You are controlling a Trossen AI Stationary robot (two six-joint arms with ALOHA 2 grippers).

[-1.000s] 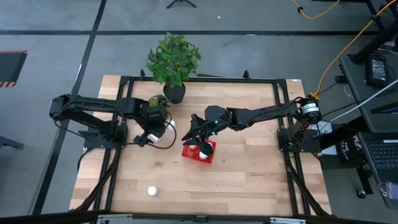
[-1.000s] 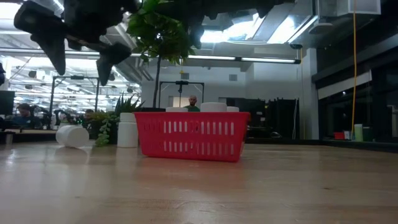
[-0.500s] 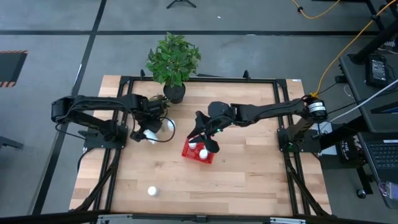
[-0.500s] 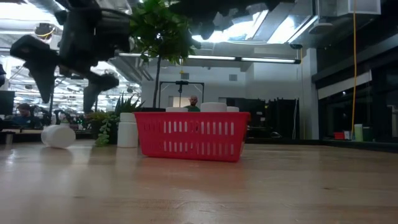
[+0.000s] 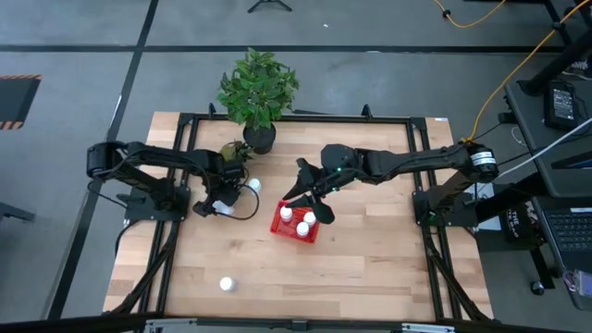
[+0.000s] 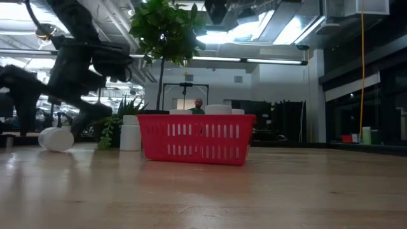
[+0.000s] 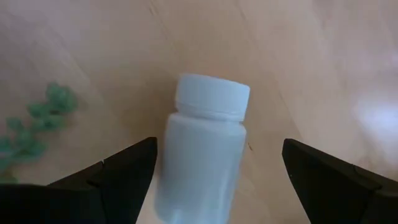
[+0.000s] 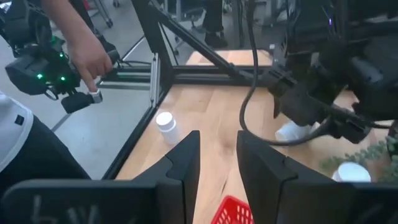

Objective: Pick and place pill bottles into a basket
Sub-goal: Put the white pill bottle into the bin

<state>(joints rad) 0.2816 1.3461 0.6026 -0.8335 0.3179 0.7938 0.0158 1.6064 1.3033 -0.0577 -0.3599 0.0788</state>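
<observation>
On the light wooden table (image 5: 370,268), a lone small white capped pill bottle (image 5: 226,285) lies near the front edge. Farther back, the red plastic mesh basket (image 5: 297,225) holds three white bottles (image 5: 301,220). The right gripper (image 5: 313,201) hangs well above it, fingers narrowly apart and empty. The left gripper (image 5: 212,207) stands spread wide around a fallen white bottle (image 7: 205,143), beside the potted green plant (image 5: 258,88).
</observation>
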